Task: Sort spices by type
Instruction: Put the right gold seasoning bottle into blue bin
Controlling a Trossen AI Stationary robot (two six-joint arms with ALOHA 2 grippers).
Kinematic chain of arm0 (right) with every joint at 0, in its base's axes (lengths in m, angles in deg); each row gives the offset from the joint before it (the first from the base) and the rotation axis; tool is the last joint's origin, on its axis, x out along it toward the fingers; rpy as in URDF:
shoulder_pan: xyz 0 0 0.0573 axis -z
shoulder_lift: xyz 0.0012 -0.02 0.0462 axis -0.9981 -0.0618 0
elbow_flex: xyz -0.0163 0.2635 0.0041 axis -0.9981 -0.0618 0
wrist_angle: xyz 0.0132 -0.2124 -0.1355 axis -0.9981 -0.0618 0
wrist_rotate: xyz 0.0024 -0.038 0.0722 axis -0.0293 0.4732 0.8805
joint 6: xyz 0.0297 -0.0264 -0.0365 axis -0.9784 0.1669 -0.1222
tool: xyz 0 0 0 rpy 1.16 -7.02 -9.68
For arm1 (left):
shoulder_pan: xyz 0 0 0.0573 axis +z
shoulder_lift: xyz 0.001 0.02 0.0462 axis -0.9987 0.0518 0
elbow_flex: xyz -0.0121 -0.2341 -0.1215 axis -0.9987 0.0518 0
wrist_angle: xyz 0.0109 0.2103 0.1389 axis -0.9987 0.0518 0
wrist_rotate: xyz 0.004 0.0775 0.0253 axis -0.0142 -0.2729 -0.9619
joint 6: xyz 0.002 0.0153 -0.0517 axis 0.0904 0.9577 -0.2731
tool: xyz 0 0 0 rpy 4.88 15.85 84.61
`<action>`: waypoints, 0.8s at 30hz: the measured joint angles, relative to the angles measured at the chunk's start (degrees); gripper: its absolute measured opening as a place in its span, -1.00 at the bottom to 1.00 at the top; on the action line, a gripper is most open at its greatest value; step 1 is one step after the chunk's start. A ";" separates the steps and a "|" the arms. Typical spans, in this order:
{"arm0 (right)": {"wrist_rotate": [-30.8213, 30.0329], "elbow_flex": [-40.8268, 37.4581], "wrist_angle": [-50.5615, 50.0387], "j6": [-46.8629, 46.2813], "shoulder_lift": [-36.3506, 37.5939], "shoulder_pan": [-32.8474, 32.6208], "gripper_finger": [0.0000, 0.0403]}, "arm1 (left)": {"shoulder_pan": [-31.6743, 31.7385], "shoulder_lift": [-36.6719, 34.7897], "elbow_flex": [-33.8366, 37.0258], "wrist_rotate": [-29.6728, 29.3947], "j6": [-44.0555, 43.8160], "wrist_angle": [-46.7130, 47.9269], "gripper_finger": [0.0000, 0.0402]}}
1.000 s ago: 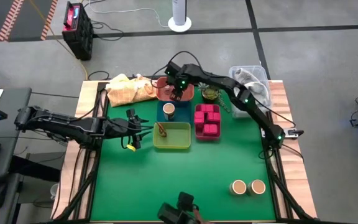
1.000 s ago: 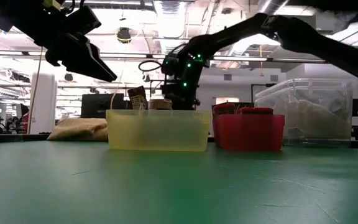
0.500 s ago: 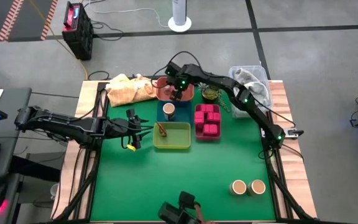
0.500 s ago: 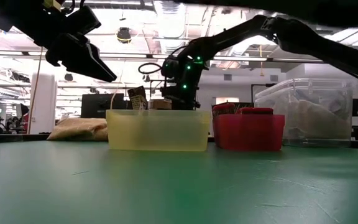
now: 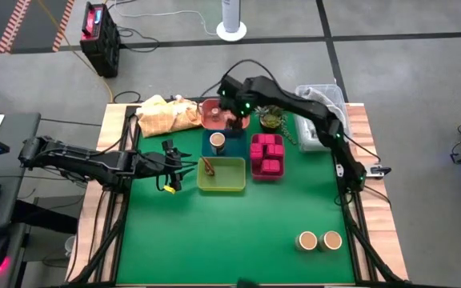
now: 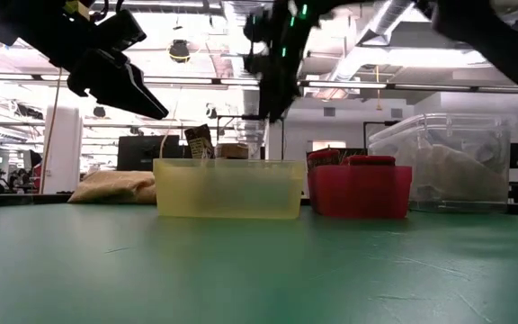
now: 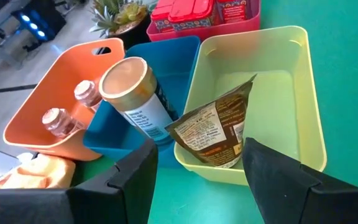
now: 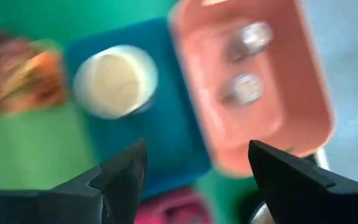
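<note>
My right gripper (image 5: 235, 118) hangs open above the orange tray (image 5: 214, 117) with nothing between its fingers; in its wrist view (image 8: 194, 168) two tiny jars (image 8: 246, 87) stand in that tray. A tan-topped jar (image 5: 218, 142) stands in the blue tray (image 7: 166, 62). A brown spice packet (image 7: 218, 132) leans in the yellow tray (image 5: 230, 182). Pink boxes (image 5: 267, 152) fill the red tray. Two tan-topped jars (image 5: 319, 240) stand on the mat at the near right. My left gripper (image 5: 184, 163) waits open and above the mat, left of the yellow tray.
A green spiky plant (image 5: 271, 120) and a clear plastic bin (image 5: 324, 102) stand at the far right, and a yellow cloth bundle (image 5: 165, 115) lies at the far left. Bare green mat (image 5: 238, 232) spreads across the near half.
My right gripper has risen up out of the orange tray and now hangs well above it. The tiny jars stay in the tray.
</note>
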 joint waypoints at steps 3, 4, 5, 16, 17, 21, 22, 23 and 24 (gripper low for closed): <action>-0.08 0.00 -5.42 -1.76 3.18 -4.70 0.54 | -0.02 0.02 0.00 0.02 0.11 0.04 0.12; -0.48 0.00 -7.06 -2.65 4.06 -6.51 0.54 | -0.02 0.00 0.00 0.02 0.11 0.05 0.12; -1.47 -0.01 -8.65 -3.82 4.89 -8.30 0.54 | -0.02 0.00 0.00 0.04 0.15 0.18 0.12; -12.74 -17.88 -10.67 -23.51 16.64 -28.28 0.54 | -1.14 -4.29 -0.01 3.35 -1.38 0.93 0.12; -13.10 -21.18 -9.61 -26.03 18.21 -29.85 0.54 | -1.50 -4.79 -0.01 3.88 -1.63 0.87 0.12; -13.17 -33.98 -3.55 -36.78 24.49 -35.93 0.54 | -2.64 -6.12 -0.02 4.03 -3.02 1.09 0.12; -12.99 -36.51 -2.01 -39.90 25.71 -37.54 0.54 | -2.84 -6.25 -0.02 4.02 -3.32 1.19 0.12; -12.52 -38.77 -0.73 -42.80 26.88 -39.33 0.54 | -2.99 -6.27 -0.02 4.02 -3.64 1.29 0.12; -11.65 -40.72 0.15 -45.21 27.81 -41.12 0.55 | -3.11 -6.27 -0.02 4.02 -3.83 1.32 0.12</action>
